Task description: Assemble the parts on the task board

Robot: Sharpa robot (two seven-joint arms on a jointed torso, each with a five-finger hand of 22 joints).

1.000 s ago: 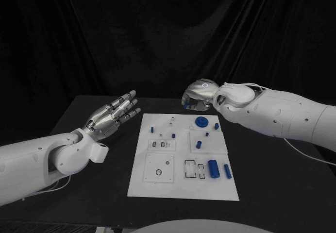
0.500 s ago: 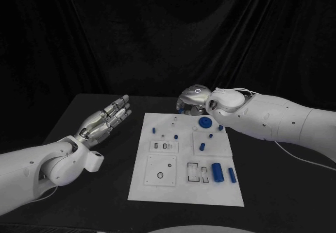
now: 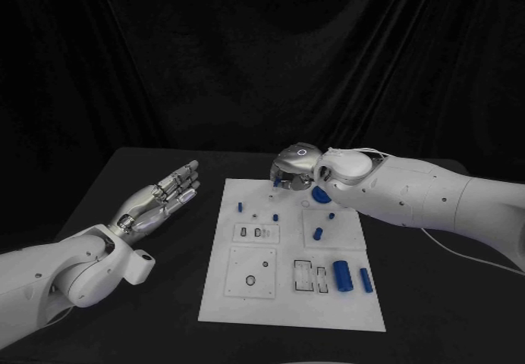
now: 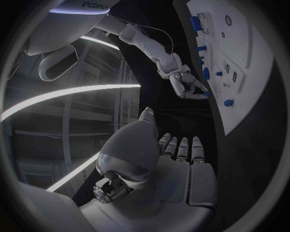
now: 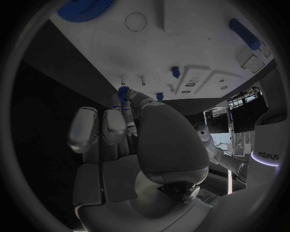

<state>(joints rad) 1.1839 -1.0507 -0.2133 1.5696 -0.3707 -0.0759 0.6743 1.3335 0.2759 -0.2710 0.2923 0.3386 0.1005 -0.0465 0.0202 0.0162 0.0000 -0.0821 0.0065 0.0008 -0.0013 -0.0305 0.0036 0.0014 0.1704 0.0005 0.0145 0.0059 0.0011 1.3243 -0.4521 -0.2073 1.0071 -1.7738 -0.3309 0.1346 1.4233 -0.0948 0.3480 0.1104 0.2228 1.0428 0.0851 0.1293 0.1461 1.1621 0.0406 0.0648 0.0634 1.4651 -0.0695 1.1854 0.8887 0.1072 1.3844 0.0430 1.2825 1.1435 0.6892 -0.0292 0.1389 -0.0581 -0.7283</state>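
Task board (image 3: pixel 249 299), a white plate, lies in the middle of the black counter (image 3: pixel 143 318), running from the centre of the head frame down to its lower middle. Small blue parts sit on it: two cylinders (image 3: pixel 341 274) side by side at the lower right of the plate, a short peg (image 3: pixel 319 233) above them, a small peg (image 3: pixel 240 204) near the plate's upper left, and a blue gear (image 3: pixel 319 195) at the upper right, partly hidden by the right arm. Outlined rectangular recesses (image 3: pixel 307 275) lie in the plate's lower half.

Right robot hand (image 3: pixel 293 171) hangs over the upper edge of the plate, at the centre of the frame just above the gear, knuckles up. In the right wrist view its fingers (image 5: pixel 103 129) are curled in beside the thumb, and a small blue toothed part (image 5: pixel 123 94) with a pale stem shows at the fingertips; it seems pinched there, though the contact itself is partly hidden. The gear (image 5: pixel 84 8) shows at that view's upper left rim, lying on the plate.

Left robot hand (image 3: pixel 162 196) is at the left of the head frame, off the plate and above the counter, flat and spread with fingers straight and close together, holding nothing. The left wrist view shows the same flat palm (image 4: pixel 181 179), with the right robot hand (image 4: pixel 188 85) and the plate (image 4: pixel 253 58) beyond it.
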